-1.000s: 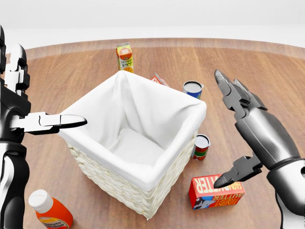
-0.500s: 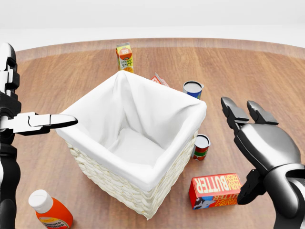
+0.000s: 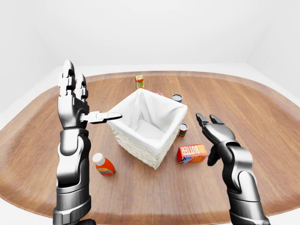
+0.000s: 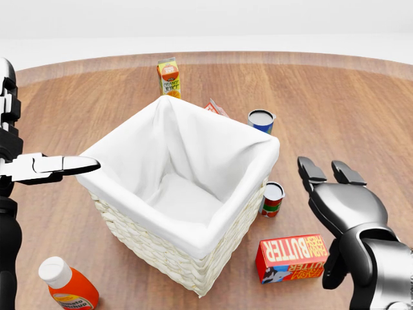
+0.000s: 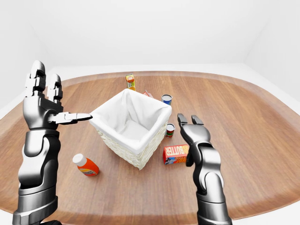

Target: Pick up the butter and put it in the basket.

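Head view: I see the butter (image 4: 292, 259) lying on the wooden tabletop (image 4: 361, 110) at lower right, just beside the basket (image 4: 184, 194), which fills the middle. My right hand (image 4: 339, 205) hangs just right of the butter, fingers spread apart, holding nothing. My left hand (image 3: 75, 105) is raised at the left edge, fingers apart and empty. A small can (image 4: 271, 198) stands just above the butter, a bottle (image 4: 68, 285) at lower left.
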Motion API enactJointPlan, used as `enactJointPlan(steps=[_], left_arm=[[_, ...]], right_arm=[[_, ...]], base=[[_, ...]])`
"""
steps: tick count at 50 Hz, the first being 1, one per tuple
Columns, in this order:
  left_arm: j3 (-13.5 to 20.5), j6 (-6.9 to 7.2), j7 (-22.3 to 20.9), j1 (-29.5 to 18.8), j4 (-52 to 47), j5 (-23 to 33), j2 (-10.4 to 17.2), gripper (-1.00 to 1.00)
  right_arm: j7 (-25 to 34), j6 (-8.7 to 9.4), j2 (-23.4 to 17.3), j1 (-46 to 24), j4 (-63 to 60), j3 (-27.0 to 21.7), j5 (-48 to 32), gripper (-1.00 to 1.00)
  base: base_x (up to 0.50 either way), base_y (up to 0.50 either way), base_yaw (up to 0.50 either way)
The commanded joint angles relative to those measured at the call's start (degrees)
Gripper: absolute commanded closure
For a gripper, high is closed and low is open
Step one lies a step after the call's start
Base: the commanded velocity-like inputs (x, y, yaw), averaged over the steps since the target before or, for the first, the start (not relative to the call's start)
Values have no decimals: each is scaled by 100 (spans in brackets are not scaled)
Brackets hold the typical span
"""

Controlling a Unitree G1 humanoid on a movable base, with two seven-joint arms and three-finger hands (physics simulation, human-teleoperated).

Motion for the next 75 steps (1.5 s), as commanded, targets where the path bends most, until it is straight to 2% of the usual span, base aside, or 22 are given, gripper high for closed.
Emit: enactJointPlan(steps=[1,11,25,42,52,65,75], left_arm=[[33,0,8,-9,6,-41,18,-100],[146,0,44,29,-170,-190,69,-100],[140,0,75,47,-192,-240,85,-100],[162,0,84,46,-179,-270,102,-100],[147,0,75,39,-80,-253,97,-100],[150,0,72,30,8,-263,101,-100],[133,0,70,17,106,-258,96,-100]], right_arm=[[0,0,7,-221,889,177,-170,-100],[-341,0,-62,-423,1617,279,-42,-100],[-800,0,-122,-654,2423,426,129,-100],[-1774,0,-196,-1052,3619,583,429,-100],[-2572,0,-274,-1606,4811,624,841,-100],[-3286,0,-331,-2040,6003,819,1202,-100],[-3980,0,-311,-2549,7365,935,1597,-100]], base=[[0,0,0],[0,0,0],[0,0,0],[0,0,0],[0,0,0],[0,0,0],[0,0,0]])
